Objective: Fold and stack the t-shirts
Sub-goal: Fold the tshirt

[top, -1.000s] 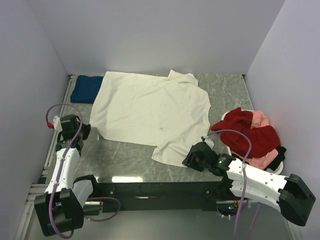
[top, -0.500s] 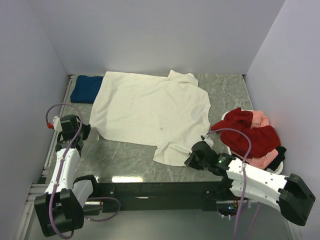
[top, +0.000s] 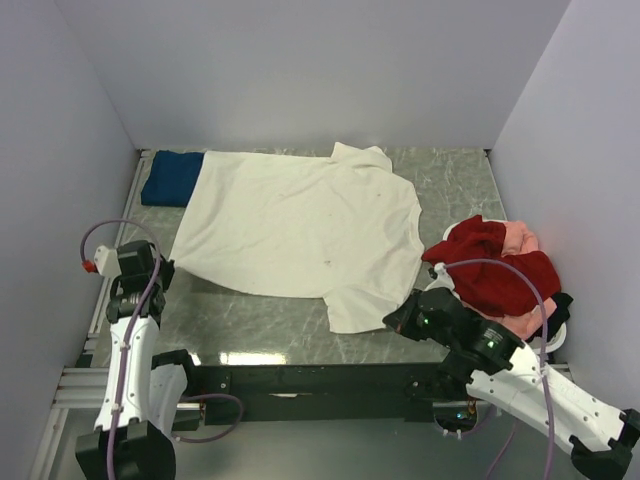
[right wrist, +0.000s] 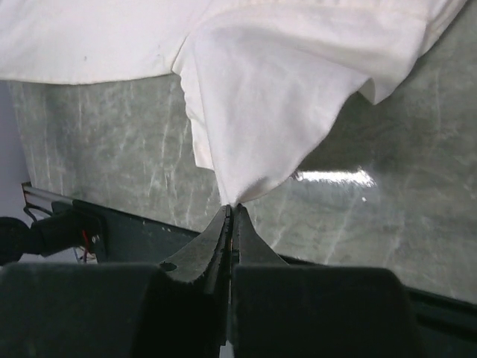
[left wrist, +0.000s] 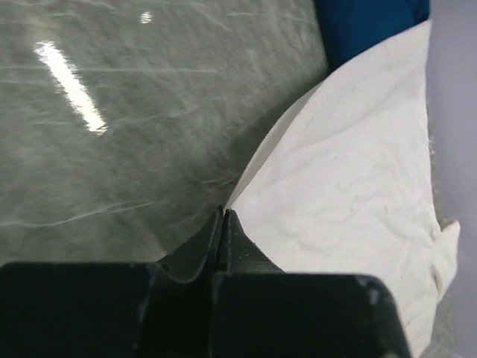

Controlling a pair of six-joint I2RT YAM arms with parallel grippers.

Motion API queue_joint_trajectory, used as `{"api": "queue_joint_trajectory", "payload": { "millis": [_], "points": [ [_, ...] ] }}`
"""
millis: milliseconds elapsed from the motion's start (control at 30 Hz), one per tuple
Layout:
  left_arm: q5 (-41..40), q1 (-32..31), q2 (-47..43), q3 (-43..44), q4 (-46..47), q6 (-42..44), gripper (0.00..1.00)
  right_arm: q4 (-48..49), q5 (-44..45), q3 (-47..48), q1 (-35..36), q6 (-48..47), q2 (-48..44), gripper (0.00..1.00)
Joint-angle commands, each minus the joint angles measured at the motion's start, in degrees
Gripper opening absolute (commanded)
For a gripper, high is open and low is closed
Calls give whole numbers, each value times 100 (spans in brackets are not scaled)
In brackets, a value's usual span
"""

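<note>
Rightward, red-pink t-shirts (top: 497,272) (heaped) in basket (top: 556,336).

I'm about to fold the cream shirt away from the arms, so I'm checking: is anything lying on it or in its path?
Nothing visible does. The cream t-shirt is bare on top; the dark blue t-shirt sits at its far left corner, the basket off to its right.

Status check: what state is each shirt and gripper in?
cream-white t-shirt: spread open, unfolded, two near corners pinched.
dark blue t-shirt: folded, far left.
red and pink t-shirts: crumpled in a heap, right side.
left gripper: shut on a cream-white t-shirt corner.
right gripper: shut on the other near corner.
</note>
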Motion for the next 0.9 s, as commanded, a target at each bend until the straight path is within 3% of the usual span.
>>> {"api": "queue_joint_trajectory", "payload": {
  "millis": [0, 233, 367, 500, 633, 667, 867],
  "points": [
    [-648, 19, -381, 269, -708, 43, 0, -900, -8, 451, -13, -189, -438, 0],
    [-921, 19, -848, 472, -1218, 7, 0, -2130, 63, 1233, -13, -382, -985, 0],
    [-597, 19, -849, 411, -816, 279, 0, -1913, -69, 1392, -13, -549, -801, 0],
    [-219, 1, -201, 358, -130, 517, 1, -948, -114, 1523, -22, -909, 199, 0],
    [-550, -375, 793, 665, 73, 368, 1, -122, 247, 2084, -153, -1496, 1631, 0],
    [-656, -516, 978, 857, 108, 272, 1, 29, 108, 2199, -293, -1655, 2260, 0],
    [-1351, -1490, 2733, 1780, 170, -176, 1, 997, -807, 2771, -1848, -2509, 3942, 0]
  ]
}}
